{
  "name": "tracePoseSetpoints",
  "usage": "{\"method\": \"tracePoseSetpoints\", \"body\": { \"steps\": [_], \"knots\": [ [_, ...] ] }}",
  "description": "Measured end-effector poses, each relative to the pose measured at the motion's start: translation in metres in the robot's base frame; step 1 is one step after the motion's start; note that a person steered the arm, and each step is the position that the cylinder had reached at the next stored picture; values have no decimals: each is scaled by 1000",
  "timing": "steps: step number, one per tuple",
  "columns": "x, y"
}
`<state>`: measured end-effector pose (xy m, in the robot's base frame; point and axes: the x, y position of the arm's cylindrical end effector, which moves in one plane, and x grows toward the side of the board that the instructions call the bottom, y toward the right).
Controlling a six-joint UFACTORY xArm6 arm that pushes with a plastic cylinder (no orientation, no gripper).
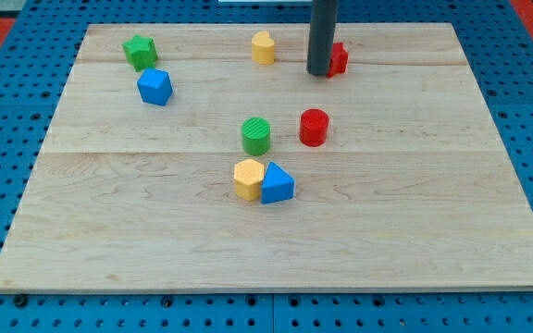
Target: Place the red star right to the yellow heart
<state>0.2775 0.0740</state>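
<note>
Red star touching my tip, view's right of yellow heart; no pincer visible.

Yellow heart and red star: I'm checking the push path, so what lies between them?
In the camera view, only my tip stands between the yellow heart and the red star, touching the star.

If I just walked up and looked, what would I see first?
First, the dark rod coming down from the view's top, with my tip right against the red star, which peeks out on the rod's right side. The yellow heart sits a little to the left of them. Then the huddle in the middle: a yellow block touching a blue block, with a green cylinder and a red cylinder just above.
</note>
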Motion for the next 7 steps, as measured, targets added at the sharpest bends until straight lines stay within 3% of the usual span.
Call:
{"method": "tracePoseSetpoints", "body": {
  "steps": [3,4,5,7],
  "knots": [
    [-78,34],
    [-75,67],
    [-82,56],
    [-80,92]
  ]
}}
